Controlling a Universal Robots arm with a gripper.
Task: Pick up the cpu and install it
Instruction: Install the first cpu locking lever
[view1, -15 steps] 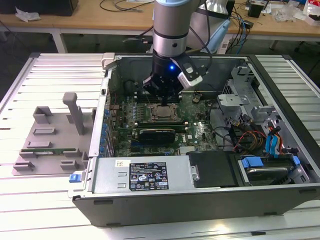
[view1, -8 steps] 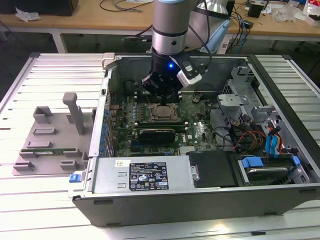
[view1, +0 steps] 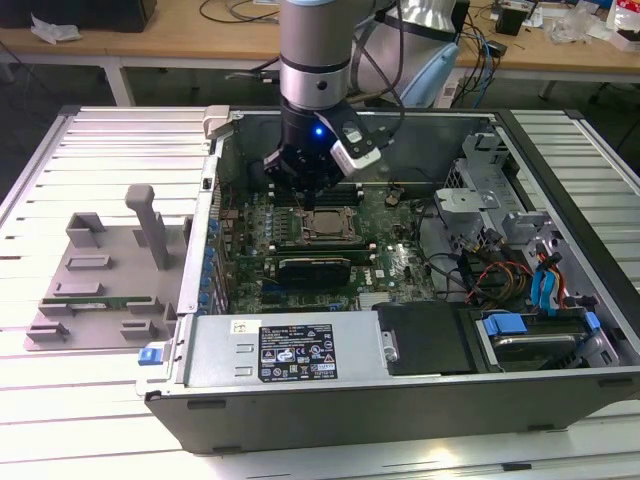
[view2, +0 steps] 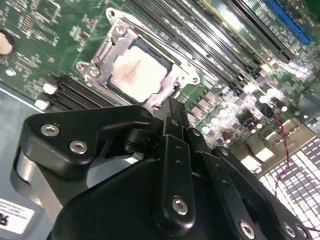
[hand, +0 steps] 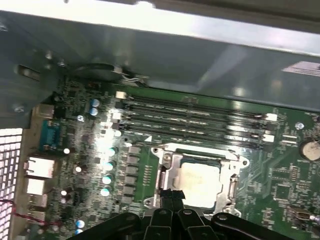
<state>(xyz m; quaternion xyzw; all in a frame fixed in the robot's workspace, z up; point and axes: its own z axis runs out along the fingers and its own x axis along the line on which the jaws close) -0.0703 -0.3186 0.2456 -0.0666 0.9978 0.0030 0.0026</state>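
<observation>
Part of cpu (hand: 200, 182) behind claw (hand: 173, 196)

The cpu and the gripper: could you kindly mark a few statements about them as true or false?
1. The cpu lies in its socket on the motherboard. True.
2. The gripper grips the cpu. False: it is shut on nothing, close over the socket's edge.
3. The grey fixture sits inside the computer case. False: it lies outside the case, at the exterior view's left.
4. The computer case stands open, the motherboard showing. True.
</observation>
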